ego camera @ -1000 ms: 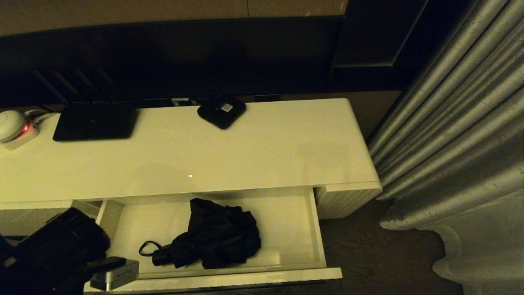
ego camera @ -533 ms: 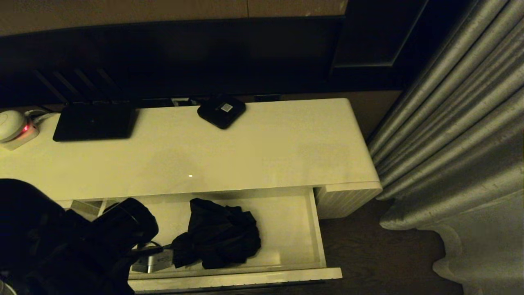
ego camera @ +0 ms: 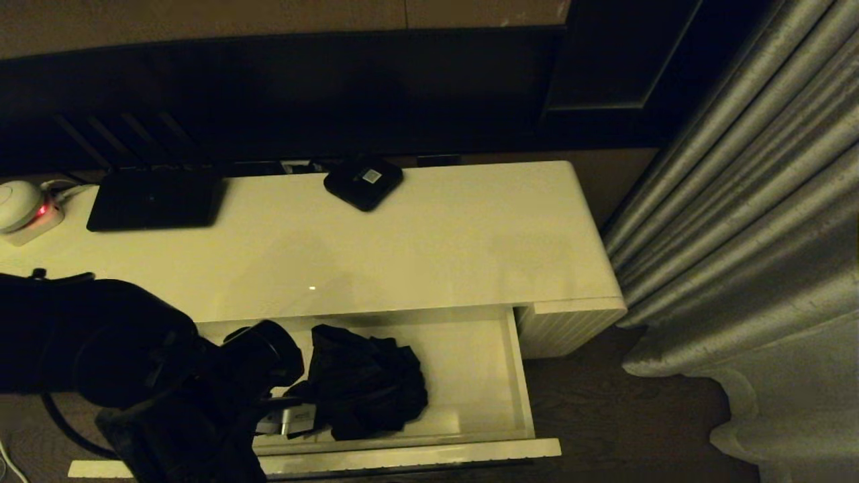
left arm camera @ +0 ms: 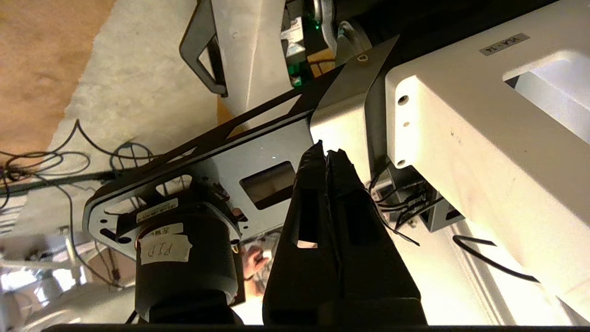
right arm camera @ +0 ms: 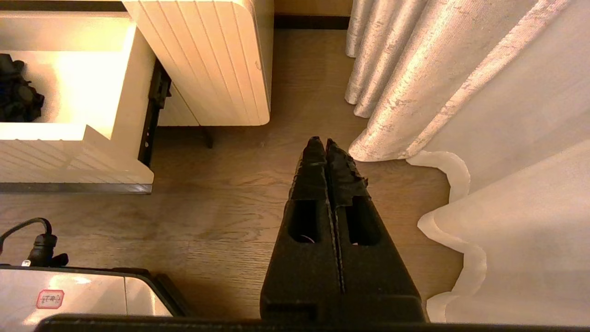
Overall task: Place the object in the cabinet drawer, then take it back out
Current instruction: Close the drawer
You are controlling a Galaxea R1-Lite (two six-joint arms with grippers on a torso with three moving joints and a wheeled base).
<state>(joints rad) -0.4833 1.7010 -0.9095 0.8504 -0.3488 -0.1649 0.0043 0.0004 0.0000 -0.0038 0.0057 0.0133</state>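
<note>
Since the earlier head views, the left arm has swung up and inward from the lower left corner, and its bulk now covers the left end of the open cabinet drawer [ego camera: 520, 376]. Left gripper [left arm camera: 328, 154] — its two black fingers are pressed together with nothing between them; in the left wrist view they point at the robot's own white body and grey plate, not at the drawer. In the head view, a silver part of the left arm's end sits just beside the handle end of the umbrella [ego camera: 366, 382]; contact cannot be judged.

Umbrella: a rumpled black bundle on the pale drawer floor, left of centre, the only item seen in the drawer. Its long axis runs roughly from the front left toward the back, the handle end at the front left, partly hidden by the arm.

Right gripper [right arm camera: 326, 146] — fingers likewise closed and empty, hanging over the wooden floor [right arm camera: 221, 203] near the curtain [right arm camera: 415, 92], well apart from the drawer.

Cabinet top [ego camera: 436, 255]: a flat black router [ego camera: 154, 200] and a small black box [ego camera: 363, 181] at the back edge.
</note>
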